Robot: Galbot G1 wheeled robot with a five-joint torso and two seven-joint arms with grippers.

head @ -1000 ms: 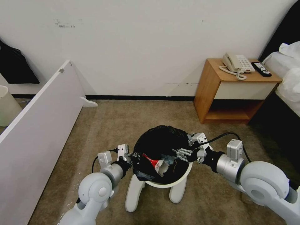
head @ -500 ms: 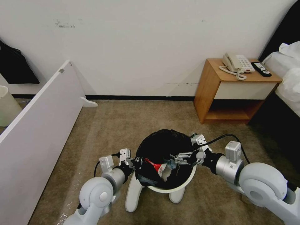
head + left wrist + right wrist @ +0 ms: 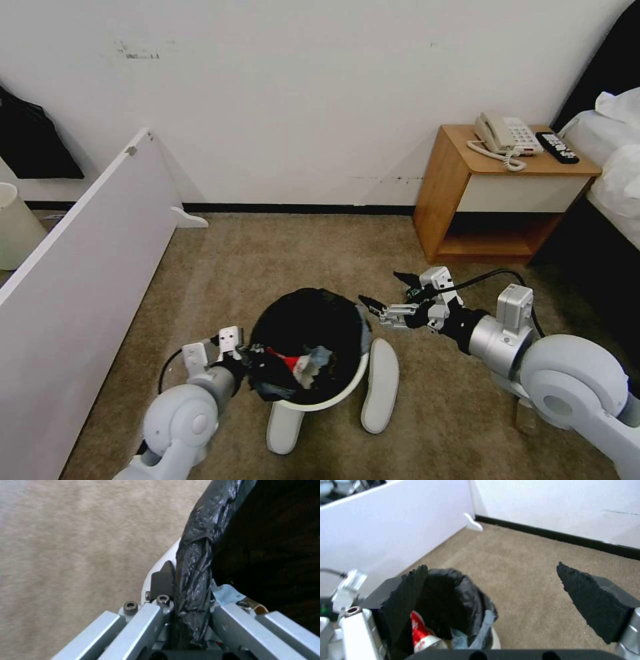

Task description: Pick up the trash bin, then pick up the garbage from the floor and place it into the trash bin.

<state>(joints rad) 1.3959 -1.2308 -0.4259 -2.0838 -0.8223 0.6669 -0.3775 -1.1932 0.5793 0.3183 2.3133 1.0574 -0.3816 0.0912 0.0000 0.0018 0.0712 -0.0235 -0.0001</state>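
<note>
White trash bin (image 3: 313, 400) tilts toward left gripper (image 3: 248, 357).

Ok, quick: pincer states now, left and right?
Left pincer: closed on the trash bin rim.
Right pincer: open, holding nothing.

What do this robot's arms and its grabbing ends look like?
Each arm has rounded glossy white shells, silver cylinder wrists, small white boxes and a black cable. The left tool and right tool are bare silver metal frames with visible screws, ending in black textured fingertips.

White wall (image 3: 300, 100), wooden nightstand (image 3: 493, 200) with phone (image 3: 507, 137), perhaps a bed (image 3: 613, 173) beside it
</note>
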